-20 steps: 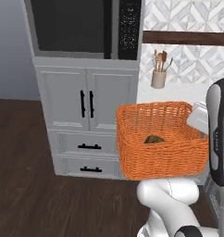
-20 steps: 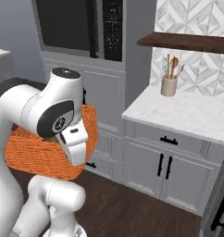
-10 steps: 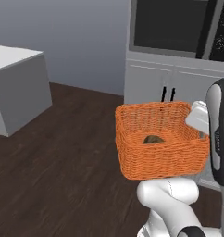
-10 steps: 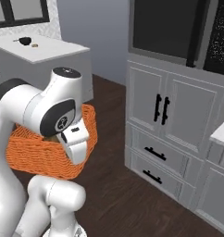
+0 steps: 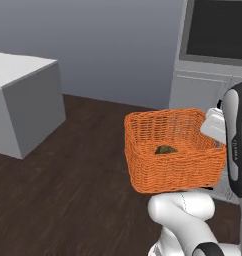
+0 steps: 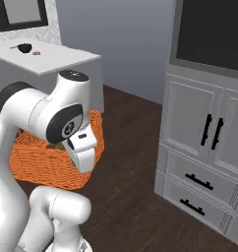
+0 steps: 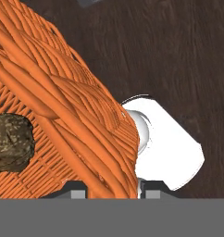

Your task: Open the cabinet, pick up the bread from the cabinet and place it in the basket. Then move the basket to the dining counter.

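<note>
The orange wicker basket (image 5: pixel 173 150) hangs in the air in front of my base, and my gripper (image 7: pixel 114 190) is shut on its right rim. Part of the basket (image 6: pixel 47 157) is hidden behind my arm in the right base view. The small dark brown-olive bread (image 5: pixel 165 149) lies on the basket's bottom, and in the hand view the bread (image 7: pixel 9 141) sits left of the gripped wall (image 7: pixel 86 125). The dining counter (image 5: pixel 23 100) with grey sides stands at the left, and its white top (image 6: pixel 52 59) shows at the upper left. The cabinet is out of view.
A tall grey unit with a black microwave (image 5: pixel 213 50) stands at the right, with doors and drawers with black handles (image 6: pixel 209 133). A small dark bowl (image 6: pixel 24 47) sits on the dining counter. Dark wood floor (image 5: pixel 68 165) lies between counter and unit.
The whole picture has shifted: the base has turned, the tall grey unit has slid right and the dining counter has come closer at the left. The basket stays in my grip with the bread inside.
</note>
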